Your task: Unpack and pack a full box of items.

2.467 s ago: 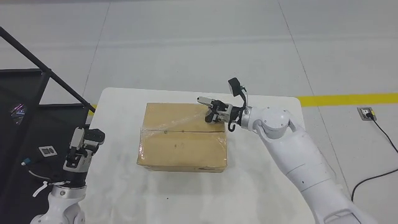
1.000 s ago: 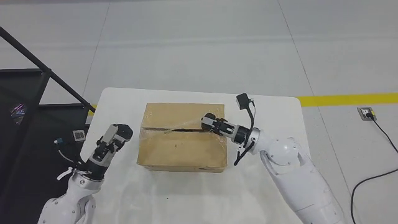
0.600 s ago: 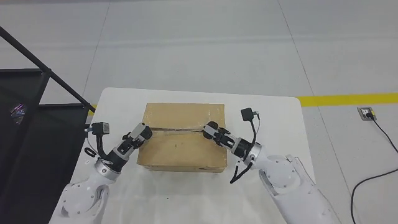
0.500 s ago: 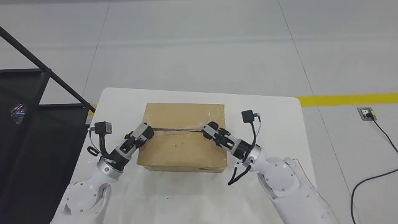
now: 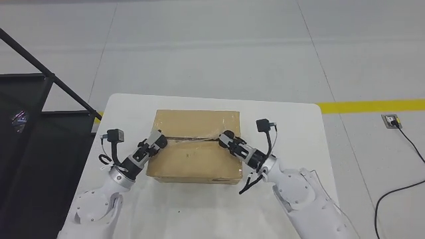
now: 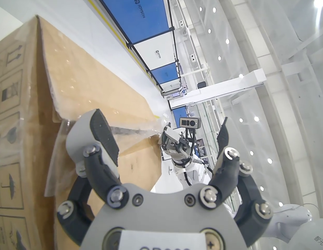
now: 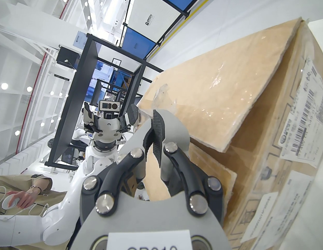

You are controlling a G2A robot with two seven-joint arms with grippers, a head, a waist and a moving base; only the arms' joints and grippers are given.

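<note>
On the left, the left gripper (image 5: 157, 140) is hanging with its fingers spread wide at the left end of the box (image 5: 194, 147). A first risk is probably waiting here. If the gripper closes too high, its pad will be catching only the clear tape (image 6: 132, 131) and not the cardboard, and the grip will be slipping or tearing. In the middle, one top flap (image 7: 216, 79) is standing a little raised over the other. Uneven pulling from the two ends could be twisting the box or dragging it over the white table (image 5: 299, 126). On the right, the right gripper (image 5: 226, 137) is pressing its fingers together at the seam. Whether anything is between them cannot be told. Pushing deeper could be harming the items inside.

The box is lying in the middle of the table, between both grippers. One finger (image 6: 103, 133) of the left gripper is just beside the seam, and the other is in free air. The right gripper's tips are at the seam near the right end.
</note>
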